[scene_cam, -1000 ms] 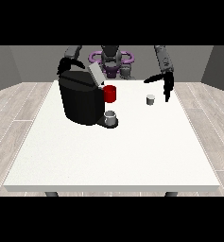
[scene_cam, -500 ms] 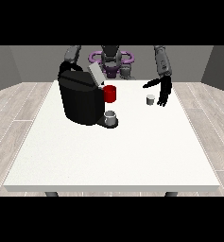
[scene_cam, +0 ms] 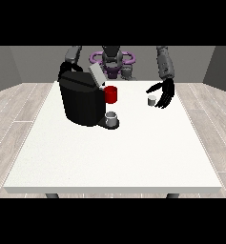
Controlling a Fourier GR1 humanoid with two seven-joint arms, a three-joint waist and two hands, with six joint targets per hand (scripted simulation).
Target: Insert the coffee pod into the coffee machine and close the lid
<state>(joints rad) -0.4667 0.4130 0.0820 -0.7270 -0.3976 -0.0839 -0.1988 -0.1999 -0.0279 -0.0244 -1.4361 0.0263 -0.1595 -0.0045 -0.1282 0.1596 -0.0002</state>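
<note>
The pod [scene_cam: 152, 100] sits near the table's [scene_cam: 133, 157] far right edge, just beside my hand at the view's right [scene_cam: 164, 94], fingers spread, holding nothing. It looks small, light and stiff; I'd pinch its sides.

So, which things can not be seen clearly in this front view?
- Hand at the view's left: hidden behind the coffee machine.
- Hand at the view's right: contact with the coffee pod too small to tell.
- Table legs: cut off by the bottom band.
</note>
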